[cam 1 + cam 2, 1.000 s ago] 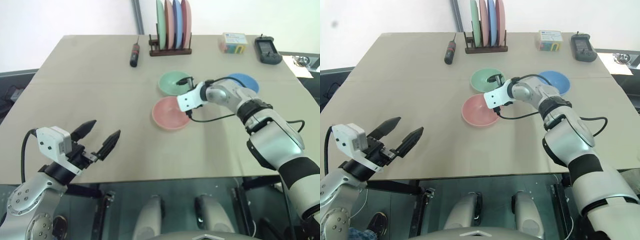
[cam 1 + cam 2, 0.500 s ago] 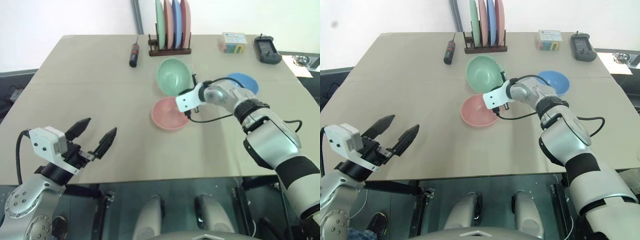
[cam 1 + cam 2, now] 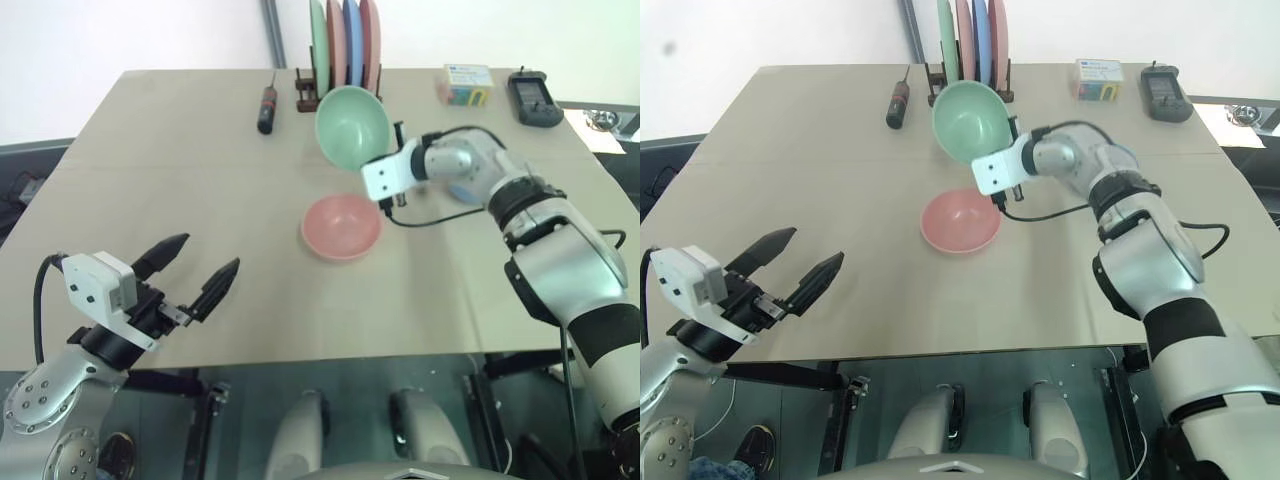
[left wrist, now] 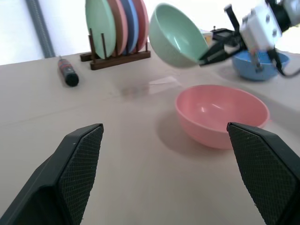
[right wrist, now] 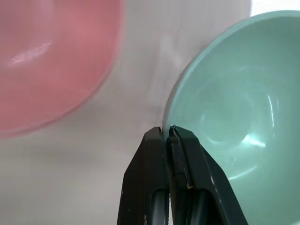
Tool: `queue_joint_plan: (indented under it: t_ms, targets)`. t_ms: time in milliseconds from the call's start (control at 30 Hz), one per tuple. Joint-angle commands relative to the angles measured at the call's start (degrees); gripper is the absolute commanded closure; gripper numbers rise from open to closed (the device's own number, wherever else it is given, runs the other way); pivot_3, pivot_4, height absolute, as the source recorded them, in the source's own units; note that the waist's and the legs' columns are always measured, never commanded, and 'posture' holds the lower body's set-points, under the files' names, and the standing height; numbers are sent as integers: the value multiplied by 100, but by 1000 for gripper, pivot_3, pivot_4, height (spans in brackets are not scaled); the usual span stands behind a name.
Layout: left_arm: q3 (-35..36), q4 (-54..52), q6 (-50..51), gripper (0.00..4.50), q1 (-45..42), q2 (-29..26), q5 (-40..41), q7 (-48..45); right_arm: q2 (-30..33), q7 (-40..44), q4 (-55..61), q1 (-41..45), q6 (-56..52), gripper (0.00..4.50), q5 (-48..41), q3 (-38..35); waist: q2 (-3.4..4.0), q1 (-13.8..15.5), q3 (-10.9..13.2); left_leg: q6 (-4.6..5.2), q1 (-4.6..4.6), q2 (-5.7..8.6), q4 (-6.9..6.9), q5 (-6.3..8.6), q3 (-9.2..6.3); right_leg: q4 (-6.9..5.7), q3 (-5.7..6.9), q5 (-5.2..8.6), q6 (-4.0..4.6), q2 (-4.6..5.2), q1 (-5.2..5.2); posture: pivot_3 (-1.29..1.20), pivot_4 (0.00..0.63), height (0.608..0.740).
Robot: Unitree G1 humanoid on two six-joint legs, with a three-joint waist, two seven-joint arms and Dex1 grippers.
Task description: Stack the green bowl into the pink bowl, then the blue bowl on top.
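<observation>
The green bowl [image 3: 352, 125] hangs tilted in the air, just behind and above the pink bowl [image 3: 341, 226]. My right gripper [image 5: 169, 130] is shut on its rim, one finger inside and one outside. The pink bowl sits upright on the middle of the table. To its right, behind my right arm, the blue bowl [image 4: 255, 66] rests on the table. My left gripper [image 3: 210, 254] hovers open over the table's near left edge, well away from all three bowls, with nothing between its fingers [image 4: 77, 166].
A wooden rack of upright plates [image 3: 345, 50] stands at the back of the table, close behind the lifted bowl. A screwdriver [image 3: 268, 106] lies to its left. A small box [image 3: 467, 86] and a black device [image 3: 535, 100] sit at the back right.
My right gripper closed on the green bowl's rim and lifted it off the table, tilting it. The pink bowl and my left gripper stayed put.
</observation>
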State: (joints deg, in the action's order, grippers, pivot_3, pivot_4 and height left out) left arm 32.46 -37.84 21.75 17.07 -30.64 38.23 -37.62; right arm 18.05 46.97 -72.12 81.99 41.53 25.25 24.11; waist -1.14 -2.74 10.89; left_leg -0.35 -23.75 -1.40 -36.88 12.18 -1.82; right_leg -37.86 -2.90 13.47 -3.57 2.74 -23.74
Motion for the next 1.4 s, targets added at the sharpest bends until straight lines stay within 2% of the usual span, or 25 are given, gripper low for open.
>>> queue_joint_plan:
  t_ms: [33,133,267,400,567,600,633,800,933,1100,1300,1400]
  targets:
    - [4,149,-232,0,-131,-144,153,-293,48,1821,961,29,-260,4445,-1373,-632,4,0,2,0,0,0,1,0,0,-1,0,-9,-16,0,0,0,150,740]
    - [-100,458,-359,0,-252,-261,121,-631,191,3070,2245,-326,-1041,4445,-2226,-758,4,19,2,0,1,-3,1,0,-2,0,3,-10,-17,-1,3,0,150,740]
    - [-274,902,-455,0,-541,-493,46,-1003,463,3969,4185,-1006,-2427,4445,-2928,-613,3,68,2,0,-2,-3,1,0,-10,2,14,-9,-16,0,4,0,150,740]
    - [-403,1286,-531,0,-891,-703,-2,-1250,753,4248,5463,-1516,-3410,4445,-3127,-495,5,66,3,0,-3,-2,-1,0,-8,1,15,-8,-15,2,4,0,150,740]
    - [-522,1525,-560,0,-1172,-842,4,-1462,1106,4327,5898,-1746,-3746,4445,-2942,-375,7,38,4,0,-2,-2,-3,0,-8,1,16,-8,-16,1,2,0,150,740]
    - [-543,1560,-573,0,-1203,-859,-5,-1493,1146,4313,5926,-1759,-3758,3851,-2919,-366,7,38,4,0,-2,-2,-3,0,-5,1,14,-8,-16,1,2,0,150,740]
    - [-565,1592,-584,0,-1235,-877,-11,-1523,1170,4285,5947,-1762,-3770,3618,-2908,-367,7,33,4,0,-2,-2,-3,0,-5,2,14,-8,-17,1,2,0,150,740]
    - [-645,1670,-581,0,-1371,-914,8,-1624,1209,4142,6011,-1727,-3851,1507,-2901,-428,7,36,4,0,-3,-3,-2,0,-4,0,13,-8,-17,1,-2,0,150,740]
    - [-693,1695,-573,0,-1451,-928,55,-1739,1191,3835,5983,-1730,-3948,38,-2857,-542,7,41,4,0,-5,-3,-2,0,-3,2,12,-8,-17,1,-2,0,150,740]
    - [-823,1678,-572,0,-1675,-888,160,-1818,1469,3163,5338,-1647,-4246,38,-2614,-829,5,63,3,0,-7,-2,-3,0,-4,4,14,-8,-16,2,-1,0,150,740]
    - [-1225,1748,-582,0,-2136,-771,104,-1870,1528,1745,4585,-1747,-5559,38,-2818,-1727,5,56,3,0,-9,0,-2,0,-3,5,11,-9,-16,3,-1,0,150,740]
    - [-1397,1860,-604,0,-2354,-721,66,-1908,1695,1401,4464,-1936,-5942,38,-2769,-1885,5,54,3,0,-10,1,-1,0,-1,7,8,-9,-17,3,-2,0,150,740]
